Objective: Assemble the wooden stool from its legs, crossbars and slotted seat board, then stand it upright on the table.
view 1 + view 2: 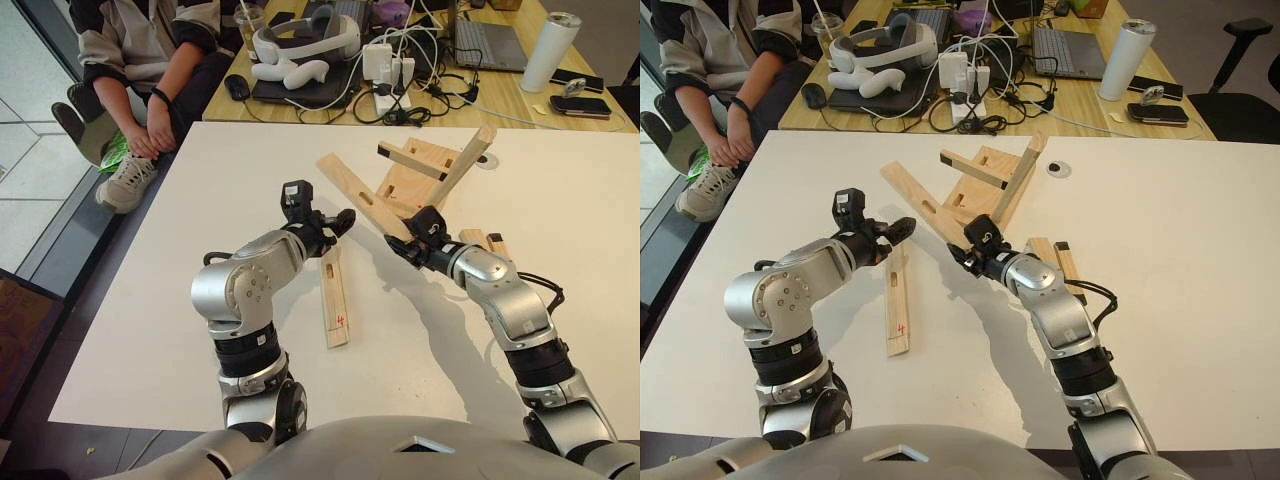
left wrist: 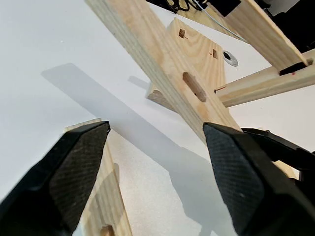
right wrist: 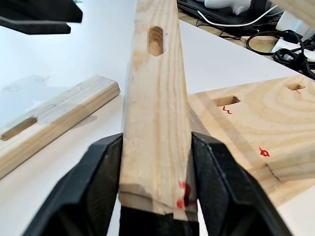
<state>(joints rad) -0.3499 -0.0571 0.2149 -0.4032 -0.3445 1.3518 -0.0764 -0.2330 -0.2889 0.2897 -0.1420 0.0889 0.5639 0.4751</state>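
Note:
My right gripper (image 1: 413, 243) (image 3: 157, 147) is shut on the lower end of a wooden leg (image 1: 362, 196) (image 3: 155, 83), which has an oval slot and slants up toward the far left. Just behind it the slotted seat board (image 1: 412, 182) (image 3: 246, 123) lies tilted, with another leg (image 1: 464, 160) and a crossbar (image 1: 410, 160) fitted to it. My left gripper (image 1: 333, 226) (image 2: 155, 135) stands open just left of the held leg, above the far end of a loose leg (image 1: 335, 298) (image 2: 101, 211) lying flat on the table. Two short wooden pieces (image 1: 484, 241) lie beside my right forearm.
The white table (image 1: 560, 260) has a round cable hole (image 1: 487, 160) to the right of the seat board. Past its far edge a desk holds a headset (image 1: 305, 40), cables, a laptop and a tumbler (image 1: 549, 50). A person sits at the far left. Near side of the table is bare.

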